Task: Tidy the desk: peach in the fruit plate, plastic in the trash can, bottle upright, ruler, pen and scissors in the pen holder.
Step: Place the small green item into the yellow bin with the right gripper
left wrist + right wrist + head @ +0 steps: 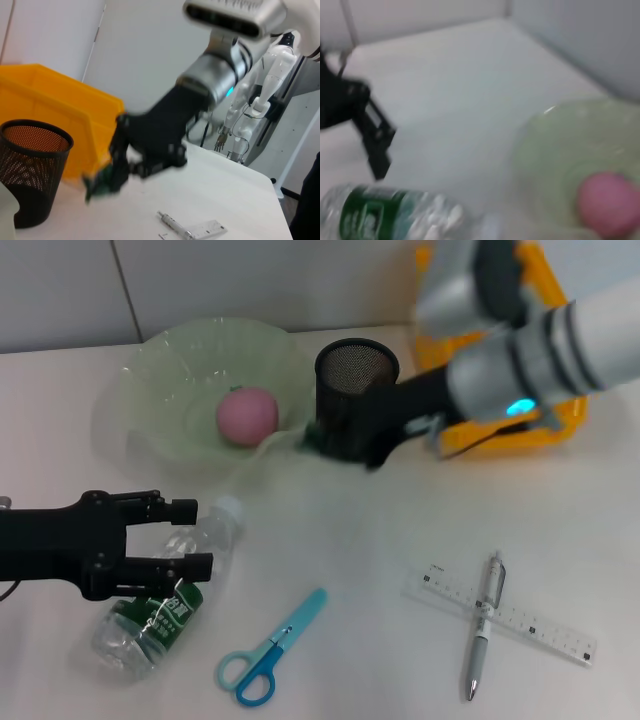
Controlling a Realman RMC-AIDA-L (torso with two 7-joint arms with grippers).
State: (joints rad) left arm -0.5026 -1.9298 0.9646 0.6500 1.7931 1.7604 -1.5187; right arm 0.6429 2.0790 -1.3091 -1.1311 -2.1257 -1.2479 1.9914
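A pink peach (247, 415) lies in the green fruit plate (160, 380). Beside the plate stands the black mesh pen holder (355, 390). My right gripper (335, 445) is moving well above the desk in front of the holder, shut on a small green piece of plastic (100, 184). A clear bottle (155, 615) with a green label lies on its side at the front left. My left gripper (195, 537) is open just above the bottle's neck. Blue scissors (268, 652), a clear ruler (520, 620) and a pen (483, 625) crossing it lie on the front of the desk.
A yellow bin (545, 420) stands at the back right behind my right arm. The wall runs along the desk's far edge. The left wrist view also shows the pen holder (32, 170) and the yellow bin (60, 115).
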